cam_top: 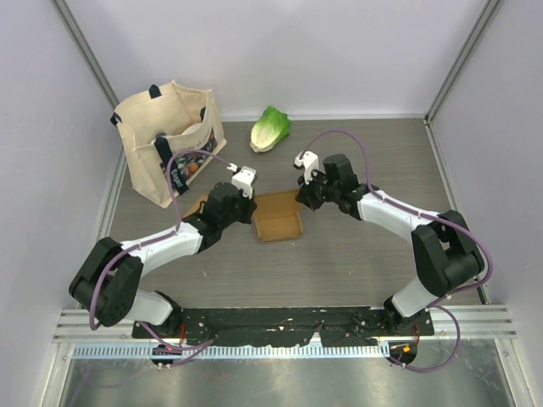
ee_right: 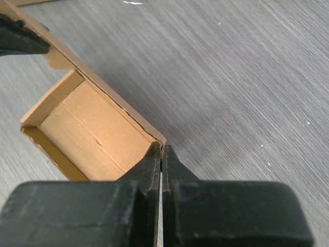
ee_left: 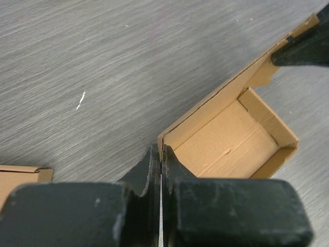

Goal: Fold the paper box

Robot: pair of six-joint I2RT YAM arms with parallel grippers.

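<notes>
Mid-counter (cam_top: 365, 254), the paper box (cam_top: 278, 219) lies open-topped as a shallow brown tray between the two arms, with its far wall raised. At its far-left corner the left claw (ee_left: 161, 154) is clenched with its tips pinched on the end of that wall, and at the far-right corner the right claw (ee_right: 161, 152) is clenched on the other end the same way. Far left stands a cloth tote bag (cam_top: 170, 140), a green leafy vegetable (cam_top: 270, 129) lies at the far edge, and a flat cardboard piece (cam_top: 197, 203) sits just left of the left claw.
</notes>
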